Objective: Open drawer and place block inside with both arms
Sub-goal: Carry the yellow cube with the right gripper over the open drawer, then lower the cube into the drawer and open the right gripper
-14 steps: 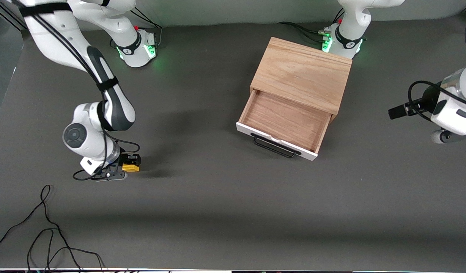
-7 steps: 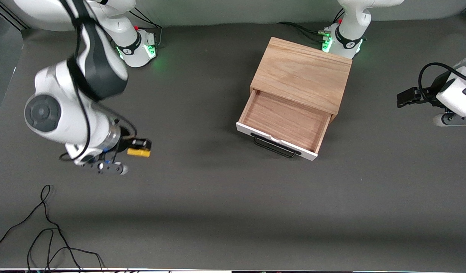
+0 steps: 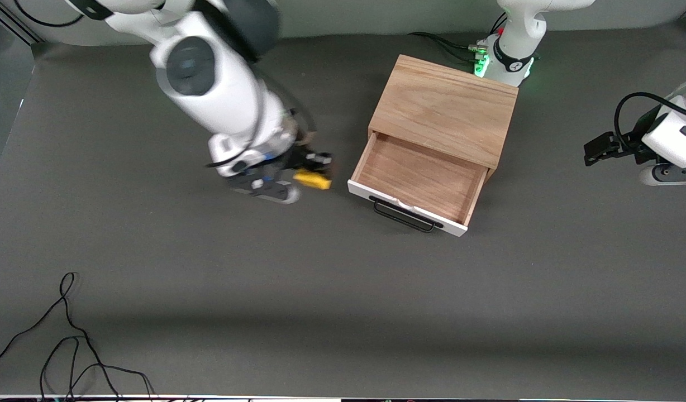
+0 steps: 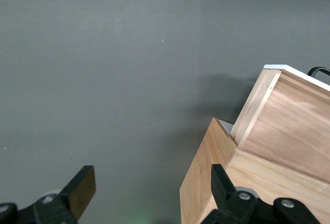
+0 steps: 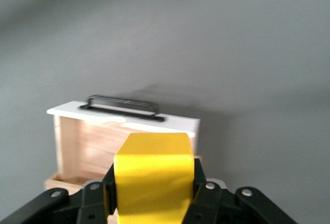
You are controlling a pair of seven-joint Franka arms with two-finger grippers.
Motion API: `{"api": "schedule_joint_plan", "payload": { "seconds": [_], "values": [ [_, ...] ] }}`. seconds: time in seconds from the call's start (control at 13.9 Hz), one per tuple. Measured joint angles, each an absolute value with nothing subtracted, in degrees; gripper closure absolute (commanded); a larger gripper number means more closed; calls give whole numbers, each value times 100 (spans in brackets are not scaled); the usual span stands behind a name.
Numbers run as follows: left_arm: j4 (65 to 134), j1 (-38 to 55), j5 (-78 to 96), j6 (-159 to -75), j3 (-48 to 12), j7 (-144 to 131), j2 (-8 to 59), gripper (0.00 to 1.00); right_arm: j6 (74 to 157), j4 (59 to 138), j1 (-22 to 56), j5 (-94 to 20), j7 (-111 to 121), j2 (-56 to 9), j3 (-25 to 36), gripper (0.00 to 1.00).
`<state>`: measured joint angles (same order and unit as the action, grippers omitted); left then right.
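Two grippers | right gripper [image 3: 315, 167] pinching block [image 3: 313, 178] over table beside open drawer [image 3: 418, 178] | left gripper [image 4: 149, 195] spread, waiting

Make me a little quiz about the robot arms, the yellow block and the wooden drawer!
1. True or false: the drawer is pulled open and has nothing in it.
2. Which gripper holds the block? A) right gripper B) left gripper C) neither
3. Fill in: the block is up in the air over the ____, beside the drawer's end toward the right arm.

Key:
1. True. Its wooden inside shows bare in the front view.
2. A. In the right wrist view the fingers clamp the block, while the left gripper is open and waits over the table by the wooden box.
3. table
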<state>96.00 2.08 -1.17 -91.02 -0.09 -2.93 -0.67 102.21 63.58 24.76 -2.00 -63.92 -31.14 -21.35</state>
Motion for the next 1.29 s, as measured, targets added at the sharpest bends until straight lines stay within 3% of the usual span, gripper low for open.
{"api": "schedule_joint_plan", "payload": {
  "seconds": [0.29,0.57,0.86,0.93,1.08,1.15,1.29],
  "values": [
    [9585,191,-116,-9184,-22,-252,-68,0,11173,6340,3411,540,-7472,-3976,-2128,100],
    [9499,120,-115,-9191,-50,-233,-51,0,11581,6286,3751,773,-8223,-4632,-2118,100],
    [9453,-13,-114,-9191,-211,-223,5,0,11626,6279,3929,840,-8748,-4979,-2117,88],
    [9453,-29,-114,-9191,-251,-223,17,0,11676,6279,3970,909,-8877,-5051,-2117,82],
    [9453,-32,-114,-9191,-273,-222,24,0,11704,6275,4043,971,-9068,-5128,-2117,56],
    [9452,-34,-114,-9189,-273,-218,24,0,11707,6275,4079,978,-9140,-5137,-2118,52],
    [9452,-39,-114,-9188,-273,-190,24,0,11707,6266,4150,1079,-9205,-5136,-2118,0]
  ]
}}
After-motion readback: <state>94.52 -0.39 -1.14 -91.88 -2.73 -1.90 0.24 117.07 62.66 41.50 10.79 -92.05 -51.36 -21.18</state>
